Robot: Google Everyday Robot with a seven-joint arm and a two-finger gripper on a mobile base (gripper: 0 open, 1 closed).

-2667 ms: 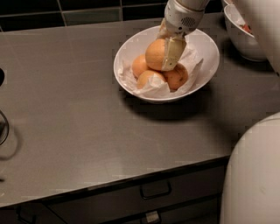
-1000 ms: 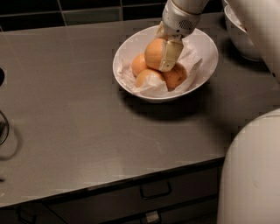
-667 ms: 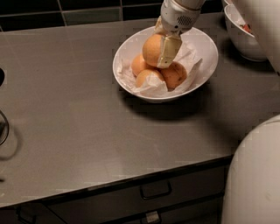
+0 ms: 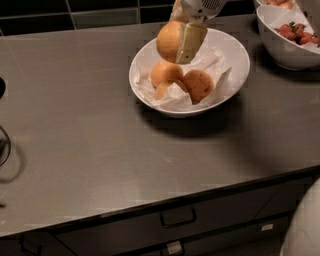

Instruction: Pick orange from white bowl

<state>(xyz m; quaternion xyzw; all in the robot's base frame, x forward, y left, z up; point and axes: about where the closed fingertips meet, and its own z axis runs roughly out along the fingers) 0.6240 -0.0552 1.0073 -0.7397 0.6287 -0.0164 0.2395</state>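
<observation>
The orange (image 4: 168,40), large and yellow-orange, hangs in the air above the far left part of the white bowl (image 4: 235,47), clear of the other fruit. My gripper (image 4: 179,41) comes down from the top edge and is shut on the orange; one pale finger (image 4: 190,42) lies across its near side. The bowl is lined with crumpled white paper (image 4: 172,95) and still holds three smaller, deeper-orange fruits (image 4: 198,84) near its front.
A second white bowl (image 4: 287,50) with red food stands at the back right, close to the first. A dark tiled wall (image 4: 75,10) runs behind the grey counter (image 4: 100,150). Drawers (image 4: 175,217) sit below the front edge.
The gripper has risen with the orange, lifting it out of the pile in the bowl. The three smaller fruits stay in the bowl and are now uncovered.
</observation>
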